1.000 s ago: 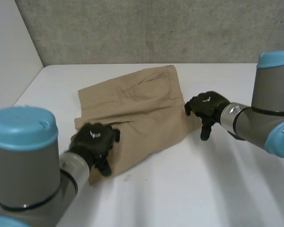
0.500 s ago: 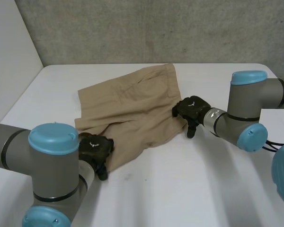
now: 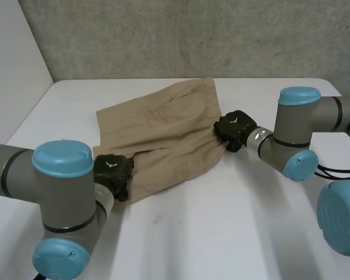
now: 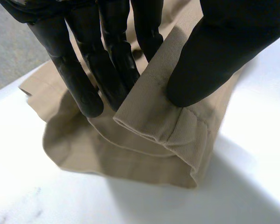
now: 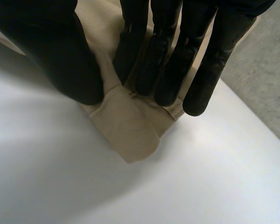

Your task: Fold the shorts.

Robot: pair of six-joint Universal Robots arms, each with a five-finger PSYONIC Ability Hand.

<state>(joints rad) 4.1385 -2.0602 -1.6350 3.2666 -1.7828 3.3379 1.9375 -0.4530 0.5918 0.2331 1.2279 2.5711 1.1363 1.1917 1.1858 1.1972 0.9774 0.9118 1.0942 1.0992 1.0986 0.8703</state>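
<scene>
Here left hand (image 3: 112,170) pinches shorts (image 3: 163,129); right hand (image 3: 235,125) likewise.

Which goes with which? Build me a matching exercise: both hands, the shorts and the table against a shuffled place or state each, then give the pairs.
1. left hand
2. right hand
3. shorts
4. table

A. white, underneath everything
B. pinches a cloth corner on the robot's right side
C. tan, lying on the white surface
D. pinches a hemmed cloth corner on the robot's left side

Pairs: 1-D, 2-B, 3-C, 4-A
</scene>
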